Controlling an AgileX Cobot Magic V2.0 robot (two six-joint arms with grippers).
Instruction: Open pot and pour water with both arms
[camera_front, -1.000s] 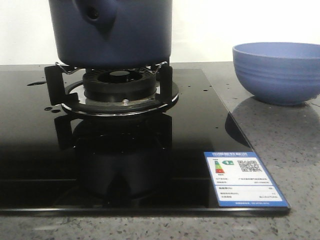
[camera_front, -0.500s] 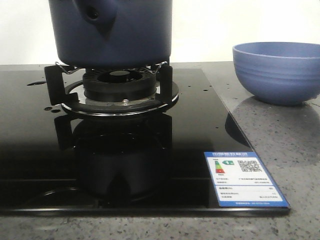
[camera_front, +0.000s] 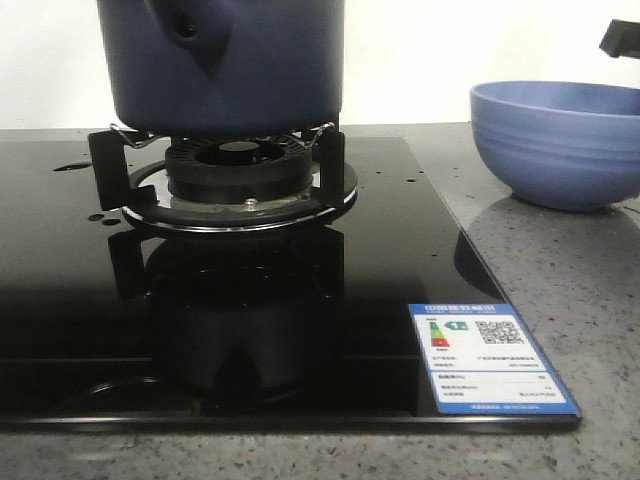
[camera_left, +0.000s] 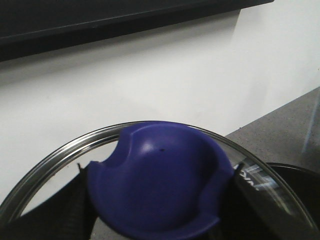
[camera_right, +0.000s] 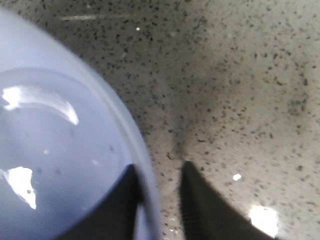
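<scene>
The dark navy pot (camera_front: 225, 65) stands on the gas burner (camera_front: 238, 180), its stub handle with the round hole (camera_front: 188, 25) facing me; its top is cut off by the frame. My left gripper (camera_left: 159, 200) is shut on the blue knob (camera_left: 160, 180) of a glass lid with a steel rim (camera_left: 55, 152), held up in front of a white wall. My right gripper (camera_right: 160, 167) straddles the rim of the periwinkle bowl (camera_right: 55, 150), one finger inside, one outside with a gap. The bowl (camera_front: 555, 140) sits at the right.
The black glass hob (camera_front: 80, 300) carries a blue energy label (camera_front: 490, 358) at its front right corner. Speckled grey counter (camera_front: 580, 290) surrounds it. A dark part of the right arm (camera_front: 620, 38) shows above the bowl.
A dark part of the right arm has come into view above the bowl at the top right. The bowl has shifted very slightly. The pot has not moved.
</scene>
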